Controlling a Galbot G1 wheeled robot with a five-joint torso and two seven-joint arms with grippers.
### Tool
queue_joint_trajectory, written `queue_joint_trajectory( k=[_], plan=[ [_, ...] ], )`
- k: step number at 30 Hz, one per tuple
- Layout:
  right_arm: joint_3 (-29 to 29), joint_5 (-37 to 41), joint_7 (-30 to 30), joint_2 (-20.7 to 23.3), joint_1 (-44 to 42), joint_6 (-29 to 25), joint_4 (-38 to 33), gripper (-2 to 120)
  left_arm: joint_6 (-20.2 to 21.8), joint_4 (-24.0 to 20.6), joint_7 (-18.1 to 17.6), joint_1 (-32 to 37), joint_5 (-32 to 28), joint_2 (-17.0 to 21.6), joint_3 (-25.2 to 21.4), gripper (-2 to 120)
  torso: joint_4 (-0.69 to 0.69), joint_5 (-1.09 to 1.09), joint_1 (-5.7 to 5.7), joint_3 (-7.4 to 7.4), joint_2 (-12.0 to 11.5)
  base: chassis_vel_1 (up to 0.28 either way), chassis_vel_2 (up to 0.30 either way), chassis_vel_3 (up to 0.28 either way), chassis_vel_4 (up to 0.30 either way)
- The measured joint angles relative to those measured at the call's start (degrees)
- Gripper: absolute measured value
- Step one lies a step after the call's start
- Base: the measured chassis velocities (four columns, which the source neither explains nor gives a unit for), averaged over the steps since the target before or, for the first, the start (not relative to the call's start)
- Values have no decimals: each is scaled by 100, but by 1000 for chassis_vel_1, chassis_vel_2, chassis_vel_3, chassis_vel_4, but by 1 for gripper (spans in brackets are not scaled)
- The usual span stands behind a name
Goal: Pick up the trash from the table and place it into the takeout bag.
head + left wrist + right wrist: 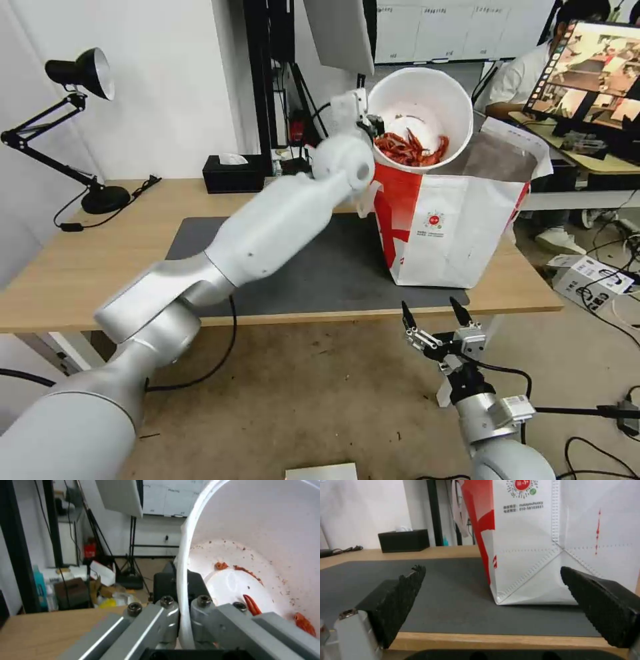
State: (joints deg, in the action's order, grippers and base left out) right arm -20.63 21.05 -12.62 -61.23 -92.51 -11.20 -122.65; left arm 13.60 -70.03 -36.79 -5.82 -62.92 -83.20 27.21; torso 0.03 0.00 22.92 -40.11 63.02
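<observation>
Clearance first, taken from the takeout bag (pixel 453 227): we find it upright on the right end of the dark mat (pixel 320 273), its mouth open at the top, foil lining showing on the far inner wall. Toward the robot, a bare strip of mat and then the table (pixel 73 267) edge lie in front of the bag. To the bag's left the mat runs bare as far as the left arm's shadowed span. Behind and left of the bag sits the black tissue box (pixel 233 173); farther left still, the desk lamp (pixel 80 73).

We note the white bowl (pixel 420 107) tilted over the bag's left rim, opening turned toward the robot, red shells (pixel 410 148) gathered at its lower lip just above the bag's mouth. The left gripper (pixel 370 125) is clamped on the bowl's rim at the side away from the bag's centre; from the left wrist we see one finger (pixel 168 620) outside the wall and one inside.

The right gripper (pixel 433 317) is held level just above table height, short of the table edge, in front of the bag, fingers spread wide and holding nothing.
</observation>
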Motion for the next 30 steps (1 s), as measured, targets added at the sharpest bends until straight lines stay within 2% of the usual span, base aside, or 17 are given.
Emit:
queue_joint_trajectory(
  k=[13,19,24,27,30],
  plan=[
    [0,0,0,0,0,0,0,100,-163,-22,335,-73,128,-150,188,0,-3,0,-1,0,0,0,0,0,0],
    [0,0,0,0,0,0,0,100,-241,-229,798,-47,249,100,580,0,-2,0,-1,0,0,0,0,0,0],
    [0,0,0,0,0,0,-1,100,-216,-268,933,-37,281,154,708,0,-3,0,-1,0,0,0,0,0,0],
    [0,0,0,0,0,0,-1,100,-95,-268,977,-34,131,152,718,0,-3,1,-1,0,0,0,0,0,0],
    [0,0,0,0,0,0,-1,100,179,-270,1022,-34,-345,122,656,0,-3,0,-1,0,0,0,0,0,0]
  ],
)
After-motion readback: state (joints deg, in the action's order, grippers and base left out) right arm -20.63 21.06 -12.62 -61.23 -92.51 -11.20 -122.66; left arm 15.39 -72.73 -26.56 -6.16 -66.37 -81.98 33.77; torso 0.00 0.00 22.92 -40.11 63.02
